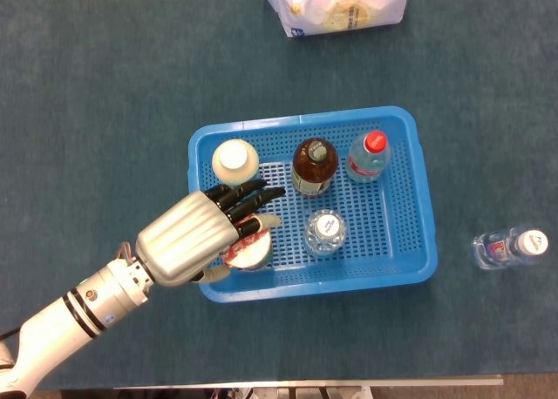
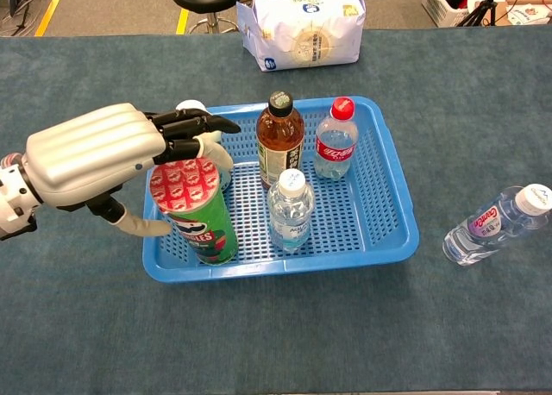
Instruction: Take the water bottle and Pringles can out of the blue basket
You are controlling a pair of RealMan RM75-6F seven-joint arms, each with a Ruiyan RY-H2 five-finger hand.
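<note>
The blue basket (image 1: pixel 314 287) (image 2: pixel 285 270) sits mid-table. In its front left corner stands the green Pringles can (image 1: pixel 251 253) (image 2: pixel 197 214) with a red patterned lid. My left hand (image 1: pixel 187 238) (image 2: pixel 95 158) is over and beside the can, fingers stretched along the far side of its lid, thumb low at the can's left; no firm grip shows. A clear water bottle (image 1: pixel 324 232) (image 2: pixel 291 210) with a white cap stands in the basket just right of the can. The right hand is out of both views.
Also in the basket: a brown tea bottle (image 1: pixel 314 165) (image 2: pixel 279 141), a red-capped bottle (image 1: pixel 369 157) (image 2: pixel 335 141) and a white-capped bottle (image 1: pixel 234 160) behind my fingers. Another water bottle (image 1: pixel 510 246) (image 2: pixel 492 224) stands on the table at right. A white bag (image 1: pixel 340 3) (image 2: pixel 302 28) stands at the back.
</note>
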